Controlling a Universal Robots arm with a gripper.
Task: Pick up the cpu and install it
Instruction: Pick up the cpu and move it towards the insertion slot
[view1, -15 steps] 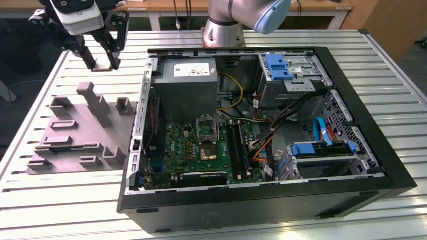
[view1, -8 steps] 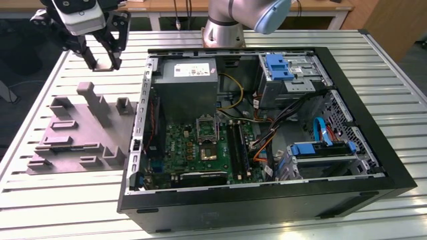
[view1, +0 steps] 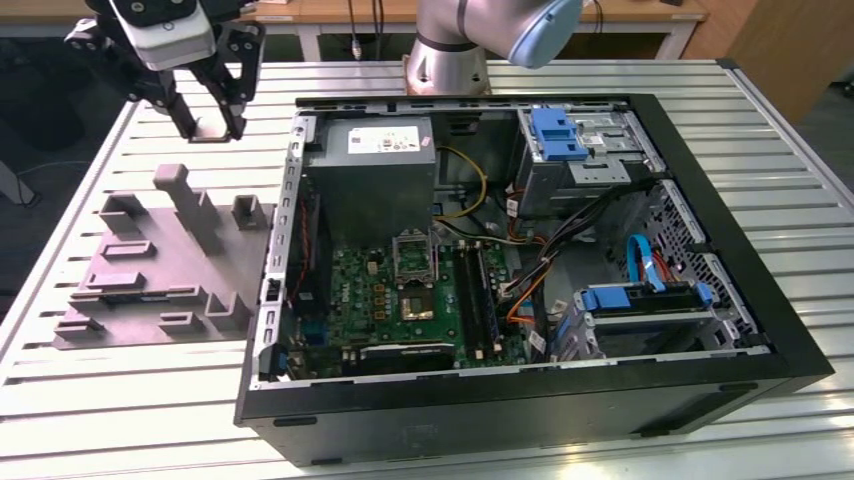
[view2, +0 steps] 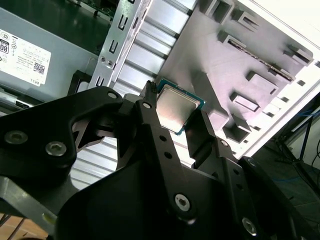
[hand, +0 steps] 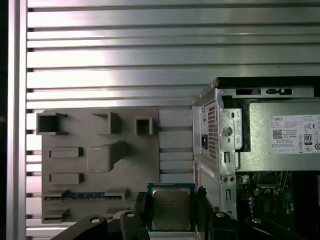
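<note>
Pinching the cpu (hand: 171, 209), a small flat square chip with a silvery-grey metal top and a blue-green rim, the black two-fingered gripper (view1: 211, 128) is closed to the chip's width. Its fingers (view2: 150, 117) press on two opposite edges and leave the metal top bare. The chip hangs clear above the slatted aluminium table (view1: 134, 400). It is near the grey moulded plastic parts tray (view1: 147, 270) and outside the open black computer case (view1: 801, 350), well apart from the green motherboard (view1: 387, 300) lying inside. Judging by its look, the chip is light, thin and stiff, so weight matters little. Its smooth lid would likely slip under a loose grip, and the underside, hidden here, is probably delicate. The edges therefore seem the right place to hold it. It appears to sit level between the fingers, though the exterior view shows it too small to be sure.
</note>
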